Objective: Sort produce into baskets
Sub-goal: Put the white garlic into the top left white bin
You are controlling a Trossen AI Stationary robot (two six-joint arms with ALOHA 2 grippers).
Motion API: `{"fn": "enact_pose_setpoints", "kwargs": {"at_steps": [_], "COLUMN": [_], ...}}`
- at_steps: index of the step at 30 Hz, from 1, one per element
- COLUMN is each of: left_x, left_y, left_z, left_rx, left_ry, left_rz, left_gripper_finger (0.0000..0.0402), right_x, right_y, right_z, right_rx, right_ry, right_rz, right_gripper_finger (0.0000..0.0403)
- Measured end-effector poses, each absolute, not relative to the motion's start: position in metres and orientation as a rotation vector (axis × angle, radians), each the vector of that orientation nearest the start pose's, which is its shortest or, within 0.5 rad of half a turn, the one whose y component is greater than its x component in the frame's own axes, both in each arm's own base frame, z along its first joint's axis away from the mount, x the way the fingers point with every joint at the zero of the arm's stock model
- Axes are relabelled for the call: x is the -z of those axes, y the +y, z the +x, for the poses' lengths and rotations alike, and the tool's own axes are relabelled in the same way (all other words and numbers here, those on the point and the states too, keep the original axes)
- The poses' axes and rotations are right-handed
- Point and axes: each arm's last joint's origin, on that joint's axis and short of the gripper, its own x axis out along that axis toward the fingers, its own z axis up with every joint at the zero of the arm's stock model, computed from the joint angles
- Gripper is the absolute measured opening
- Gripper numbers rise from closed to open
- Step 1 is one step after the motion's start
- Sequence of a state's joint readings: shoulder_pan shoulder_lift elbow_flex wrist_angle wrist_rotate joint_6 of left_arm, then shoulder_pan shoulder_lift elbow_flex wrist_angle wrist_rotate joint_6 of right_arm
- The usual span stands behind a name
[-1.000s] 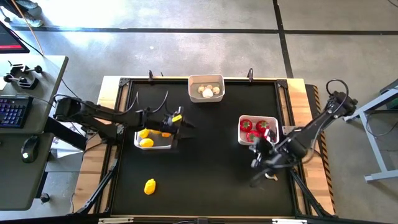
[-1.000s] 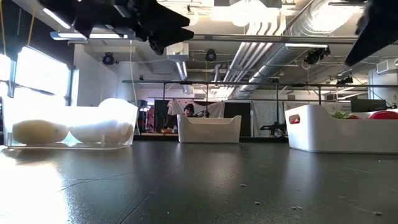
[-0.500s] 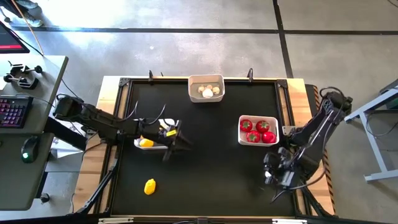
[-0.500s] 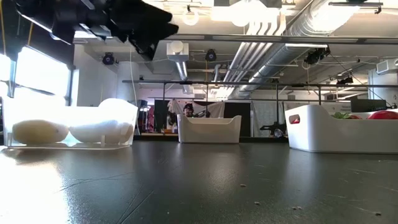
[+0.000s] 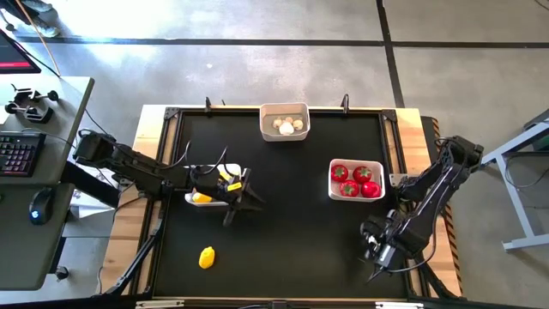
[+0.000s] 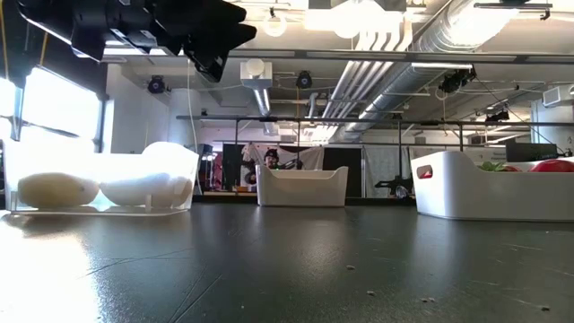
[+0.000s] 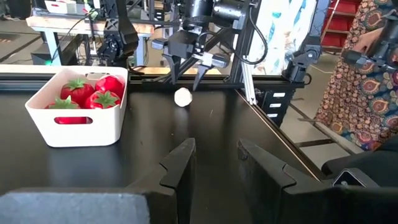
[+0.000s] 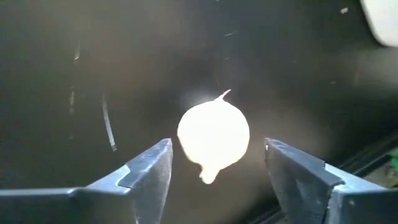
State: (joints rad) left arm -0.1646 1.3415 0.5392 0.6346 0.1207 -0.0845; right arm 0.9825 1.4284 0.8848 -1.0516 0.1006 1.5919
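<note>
As counted overhead: four tomatoes (image 5: 354,179)

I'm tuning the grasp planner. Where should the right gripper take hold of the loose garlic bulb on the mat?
Probably across the garlic bulb at its round middle, coming down from above. It lies alone on the black mat, stem tip sideways, and the right gripper already hangs open, one finger on each side.

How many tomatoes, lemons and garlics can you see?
Tomatoes: 4
Garlic bulbs: 4, one of them loose on the table
Lemons: 2 showing; the left arm may hide more
Total: 10 showing
</note>
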Motion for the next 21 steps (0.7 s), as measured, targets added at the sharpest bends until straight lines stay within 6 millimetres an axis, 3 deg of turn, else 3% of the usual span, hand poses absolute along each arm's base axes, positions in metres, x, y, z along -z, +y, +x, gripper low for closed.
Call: {"fn": "enact_pose_setpoints", "kwargs": {"at_steps": [12, 21], "left_x": [-0.209, -0.209], "left_y": [-0.047, -0.047], "left_z": [0.264, 0.264], "left_rx": [0.278, 0.279], "left_ry": [0.185, 0.183], "left_rz": [-0.06, -0.045], "left_gripper_finger": [0.0102, 0.0102], "right_x": [-0.193, -0.178], "right_y": [0.18, 0.188], "right_z": [0.124, 0.129], "right_rx": [0.521, 0.537], "right_ry": [1.418, 1.434], "right_rz": [0.381, 0.35], "right_gripper_finger": [0.0252, 0.0252]}}
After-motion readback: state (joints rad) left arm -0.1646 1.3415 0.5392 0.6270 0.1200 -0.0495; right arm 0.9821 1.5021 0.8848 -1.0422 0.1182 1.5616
